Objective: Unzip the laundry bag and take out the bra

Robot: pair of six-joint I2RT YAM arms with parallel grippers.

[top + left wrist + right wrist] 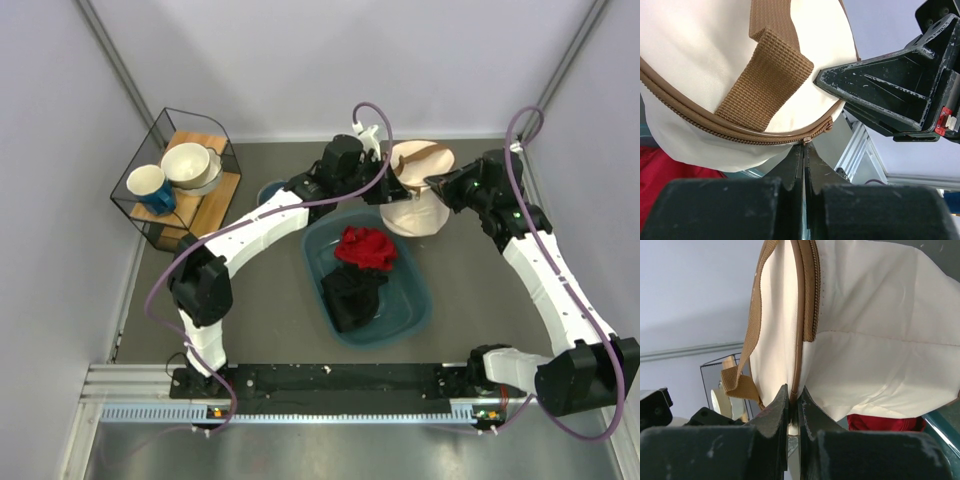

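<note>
Aloft beyond the tub (424,300), the laundry bag (418,208) hung, left gripper (804,150) pinching its zipper pull (807,140), right gripper (792,392) its rim (802,315).

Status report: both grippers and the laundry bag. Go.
Left gripper shut on zipper pull. Right gripper shut on laundry bag rim, bag held up at teal tub's far edge. Zipper closed, bra not visible. Zipper line clear.

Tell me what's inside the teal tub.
A red cloth lies toward the far end of the teal tub, with a black cloth on its near side. Whatever lies beneath the two cloths is covered.
</note>
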